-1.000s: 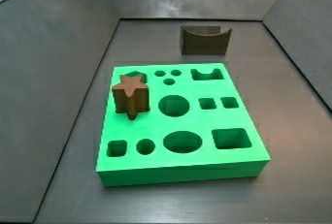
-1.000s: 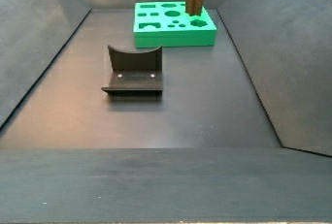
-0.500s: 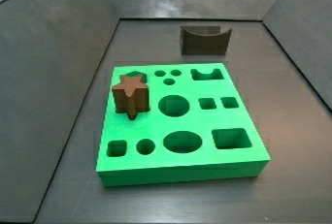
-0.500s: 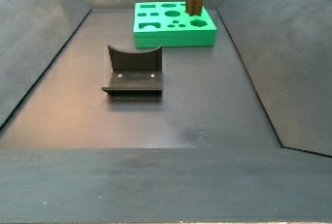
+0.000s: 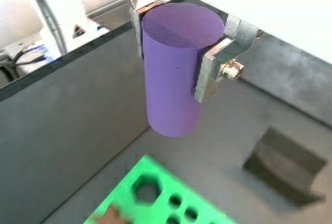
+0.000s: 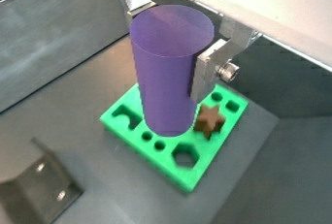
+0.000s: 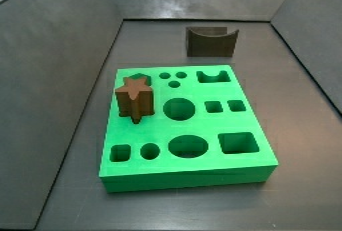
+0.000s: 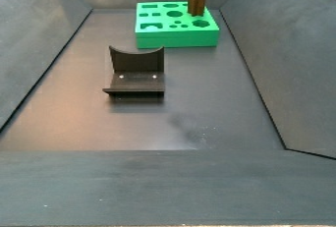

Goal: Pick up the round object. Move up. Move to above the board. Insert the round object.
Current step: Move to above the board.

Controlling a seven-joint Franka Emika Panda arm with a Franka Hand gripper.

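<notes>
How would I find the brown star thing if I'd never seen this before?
Look for the big bright green board full of cut-out holes; it is the largest thing on the dark floor. The brown star block stands upright on it near one edge. Its pointed star shape differs from the smooth purple round object in the gripper above, and from the dark notched fixture on the floor.

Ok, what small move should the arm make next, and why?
Probably travel sideways toward the bright green square board. In both wrist views the end effector grips the smooth purple upright cylinder high above the floor, and in the first the board still sits off to one side below it.
</notes>
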